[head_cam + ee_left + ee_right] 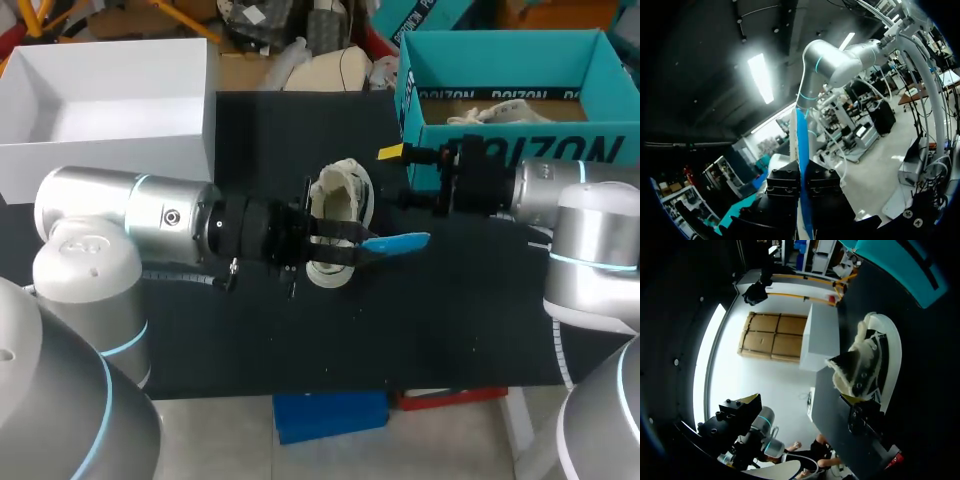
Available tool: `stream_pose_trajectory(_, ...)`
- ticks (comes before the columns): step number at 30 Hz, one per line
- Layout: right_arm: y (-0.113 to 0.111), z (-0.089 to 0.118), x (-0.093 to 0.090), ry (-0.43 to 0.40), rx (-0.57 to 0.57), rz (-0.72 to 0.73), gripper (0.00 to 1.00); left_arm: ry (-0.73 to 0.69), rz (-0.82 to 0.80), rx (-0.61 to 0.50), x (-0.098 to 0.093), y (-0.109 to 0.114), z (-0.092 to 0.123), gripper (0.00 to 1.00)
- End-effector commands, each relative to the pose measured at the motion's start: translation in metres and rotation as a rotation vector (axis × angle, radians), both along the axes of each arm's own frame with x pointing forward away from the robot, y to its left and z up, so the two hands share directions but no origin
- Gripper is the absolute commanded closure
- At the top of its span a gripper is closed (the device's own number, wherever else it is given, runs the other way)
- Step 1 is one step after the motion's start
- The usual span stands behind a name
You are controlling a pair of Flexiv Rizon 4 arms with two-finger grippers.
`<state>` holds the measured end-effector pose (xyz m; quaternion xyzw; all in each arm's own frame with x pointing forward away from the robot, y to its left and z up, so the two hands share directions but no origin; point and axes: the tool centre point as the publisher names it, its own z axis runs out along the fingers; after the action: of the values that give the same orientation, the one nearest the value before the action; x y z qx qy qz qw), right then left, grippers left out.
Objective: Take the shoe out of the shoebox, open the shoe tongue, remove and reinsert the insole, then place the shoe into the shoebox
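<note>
Clamping the blue insole (398, 243) between its two fingers, left gripper (345, 245) sits just over the white shoe (338, 198); right gripper (400, 175) beyond the shoe, beside teal shoebox (500, 42), open.

The shoe (340, 205) lies on the table (450, 330), the shoebox (520, 62) behind and right of it

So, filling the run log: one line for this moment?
left tool: shut on insole | right tool: open | shoe: on table, outside shoebox
</note>
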<state>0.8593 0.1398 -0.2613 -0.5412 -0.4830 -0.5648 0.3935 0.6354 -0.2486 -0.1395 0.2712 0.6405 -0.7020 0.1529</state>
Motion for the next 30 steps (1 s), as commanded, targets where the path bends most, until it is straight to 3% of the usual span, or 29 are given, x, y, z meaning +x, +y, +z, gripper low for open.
stream_pose_trajectory(1,0.001,0.0,0.0,0.001,-0.001,-0.003,0.0,-0.094,-0.047,-0.058,-0.017,0.006,-0.007,1.0)
stream_pose_trajectory(3,0.001,0.0,0.0,0.001,-0.001,-0.003,0.0,-0.225,-0.056,-0.124,-0.029,0.01,-0.014,1.0)
stream_pose_trajectory(7,0.001,0.0,0.0,0.001,-0.001,-0.003,0.0,-0.415,-0.061,-0.07,-0.036,0.017,-0.034,1.0)
stream_pose_trajectory(11,0.001,0.0,0.0,0.001,-0.001,-0.003,0.0,-0.546,-0.048,-0.098,-0.03,0.027,-0.047,1.0)
stream_pose_trajectory(17,0.001,0.0,0.0,0.001,-0.001,-0.003,0.0,-0.81,-0.016,-0.021,-0.013,0.036,-0.071,1.0)
stream_pose_trajectory(30,0.001,0.0,0.0,0.001,-0.001,-0.003,0.0,-0.832,-0.025,-0.004,-0.011,0.037,-0.076,1.0)
